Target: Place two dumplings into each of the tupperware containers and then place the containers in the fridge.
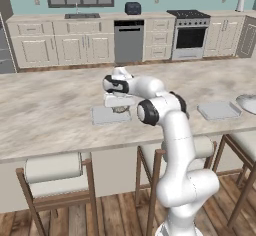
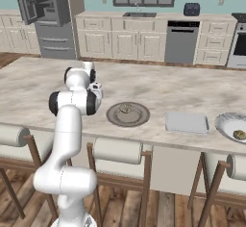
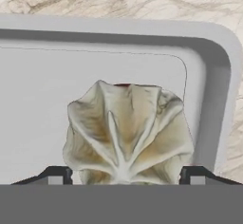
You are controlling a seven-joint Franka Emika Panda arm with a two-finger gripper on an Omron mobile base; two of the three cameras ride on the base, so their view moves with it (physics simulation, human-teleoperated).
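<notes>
My gripper (image 1: 120, 108) hangs low over the left tupperware container (image 1: 102, 115), a pale grey tray on the island counter. Its two finger tips (image 3: 59, 174) press the flanks of a tan crimped dumpling (image 3: 128, 130), which hovers just above the tray floor near the tray's rounded corner (image 3: 219, 71). A second tupperware container (image 1: 219, 110) lies bare further right, also seen at the counter's front (image 2: 187, 123). Another dumpling (image 2: 126, 108) rests on the round plate (image 2: 128, 120), and one more (image 2: 239, 134) lies in the white bowl (image 2: 226, 122). The fridge (image 2: 48, 14) stands at the far left with its door open.
Bar stools (image 1: 54, 172) line the near side of the island. Across the kitchen are the sink (image 1: 81, 15), the dishwasher (image 1: 128, 41) and the oven (image 1: 190, 36). Bare marble (image 1: 45, 105) stretches left of the tray.
</notes>
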